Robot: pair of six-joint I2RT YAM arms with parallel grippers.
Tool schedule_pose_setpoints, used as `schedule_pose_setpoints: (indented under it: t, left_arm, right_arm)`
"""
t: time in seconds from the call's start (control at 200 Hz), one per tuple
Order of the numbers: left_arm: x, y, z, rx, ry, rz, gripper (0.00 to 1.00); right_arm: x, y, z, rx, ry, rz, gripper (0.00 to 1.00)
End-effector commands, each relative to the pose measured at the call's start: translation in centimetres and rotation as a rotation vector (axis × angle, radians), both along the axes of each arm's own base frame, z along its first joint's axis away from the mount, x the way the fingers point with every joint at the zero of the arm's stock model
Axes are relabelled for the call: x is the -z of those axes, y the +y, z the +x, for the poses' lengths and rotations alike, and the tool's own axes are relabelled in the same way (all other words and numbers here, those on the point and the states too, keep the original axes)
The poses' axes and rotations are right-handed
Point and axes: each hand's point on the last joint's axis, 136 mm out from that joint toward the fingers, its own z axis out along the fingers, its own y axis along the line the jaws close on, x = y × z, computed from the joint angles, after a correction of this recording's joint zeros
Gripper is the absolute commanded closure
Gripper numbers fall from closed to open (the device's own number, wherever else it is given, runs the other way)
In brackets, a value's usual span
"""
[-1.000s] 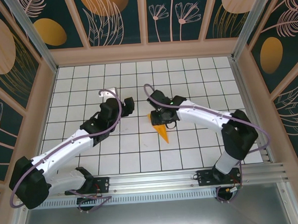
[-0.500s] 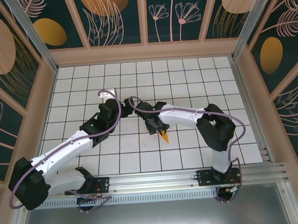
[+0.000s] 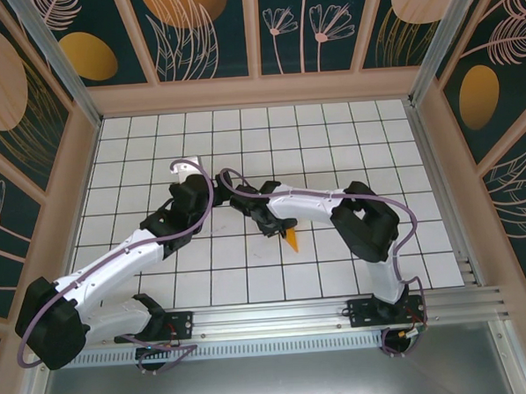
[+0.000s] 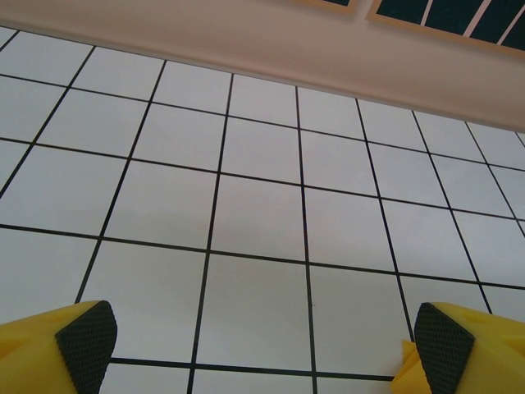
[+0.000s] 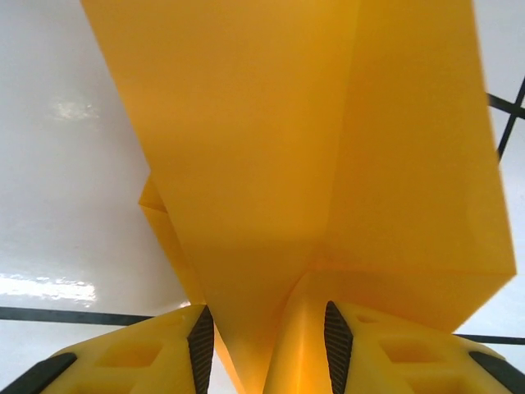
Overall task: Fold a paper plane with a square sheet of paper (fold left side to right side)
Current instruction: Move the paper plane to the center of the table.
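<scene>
Paper plane (image 5: 271,164) between right pincer's parted fingers (left pincer (image 4: 264,349) agape)

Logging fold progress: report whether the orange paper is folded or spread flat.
Folded. The orange paper shows overlapping panels meeting along creases, lying between the right gripper's parted fingers; from above, a narrow pointed tip.

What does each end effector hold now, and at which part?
The right end effector holds nothing yet, closing around one end of the folded orange paper; the left end effector holds nothing.
</scene>
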Motion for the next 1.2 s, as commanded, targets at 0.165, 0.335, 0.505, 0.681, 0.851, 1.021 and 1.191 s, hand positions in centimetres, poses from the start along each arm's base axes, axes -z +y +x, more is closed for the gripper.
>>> schedule_pose_setpoints:
  t: [0.165,0.335,0.505,0.681,0.851,1.021,1.191]
  left_arm:
    - [-1.0,-0.6,-0.4,0.030,-0.032,-0.038,0.04]
    - [-0.8,-0.7,-0.4,0.029,-0.026,-0.041,0.03]
    - [-0.8,-0.7,-0.4,0.032,-0.026,-0.043,0.03]
    - [-0.7,-0.8,-0.4,0.033,-0.023,-0.044,0.02]
    - [-0.8,-0.8,-0.4,0.037,-0.023,-0.048,0.02]
    - [-0.7,-1.1,-0.4,0.045,-0.019,-0.055,0.01]
    - [-0.5,-1.2,-0.5,0.054,-0.010,-0.053,0.01]
  right_arm:
    - [0.4,-0.8,-0.1,-0.015,-0.008,-0.073,0.62]
    - [-0.4,-1.0,0.3,-0.002,-0.029,-0.057,0.65]
    - [-0.3,-1.9,0.4,0.015,-0.025,-0.056,0.79]
    - [-1.7,-2.6,1.0,0.029,-0.057,-0.054,0.90]
    - [-3.9,-3.6,1.7,0.061,-0.080,0.019,0.96]
    - [-4.4,-4.0,1.9,0.102,-0.018,0.238,1.00]
    - [-3.9,-3.7,2.0,0.154,0.077,0.543,1.00]
